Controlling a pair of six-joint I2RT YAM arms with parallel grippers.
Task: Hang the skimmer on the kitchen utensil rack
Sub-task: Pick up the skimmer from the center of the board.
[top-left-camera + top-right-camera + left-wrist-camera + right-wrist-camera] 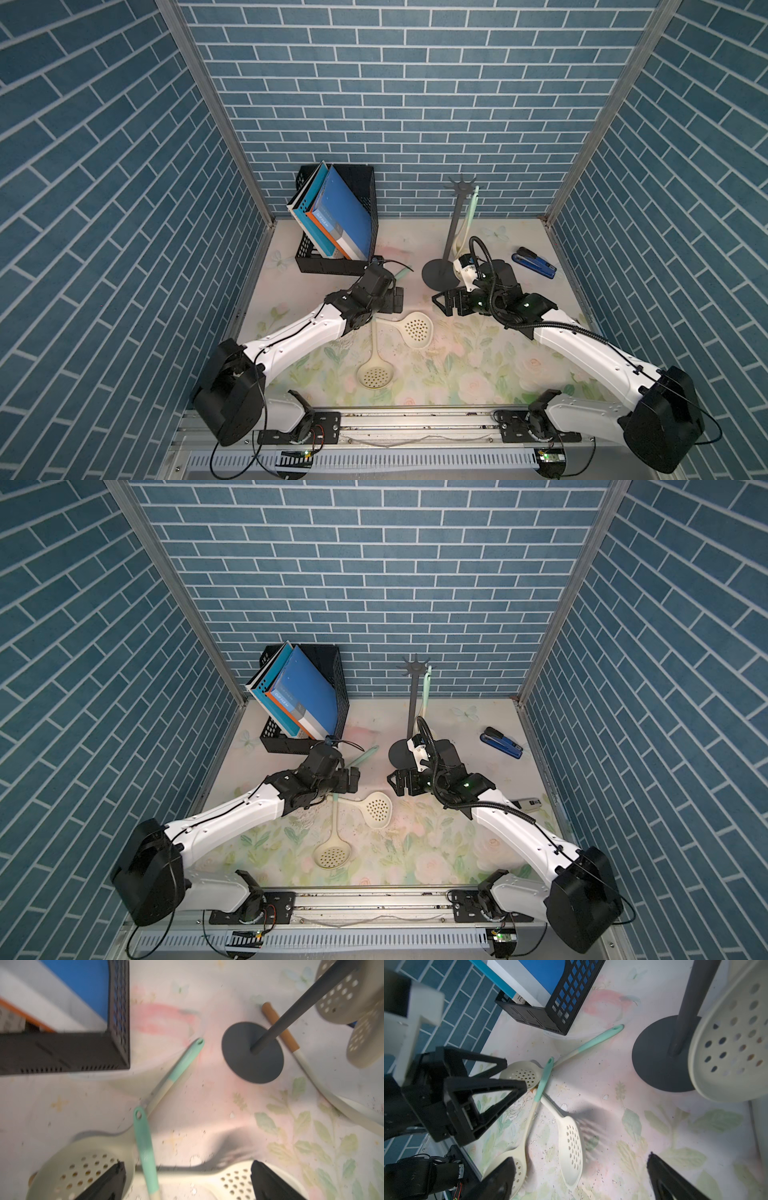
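The kitchen utensil rack [454,232] stands at the back right, with a round base [660,1053]. Two cream skimmers with mint handles hang from its crown, their perforated heads [733,1043] close to my right wrist. Several more skimmers lie crossed on the floral mat: one head [415,330], another head [373,376], and a mint handle [182,1064] pointing toward the rack. My left gripper [400,299] hovers open just above them, its fingers [108,1184] wide apart and holding nothing. My right gripper [438,305] is open and empty beside the rack base.
A black mesh file box [336,266] with blue books stands at the back left. A blue stapler [536,262] lies at the back right. A wooden-handled utensil [278,1026] lies against the rack base. Brick-patterned walls enclose three sides.
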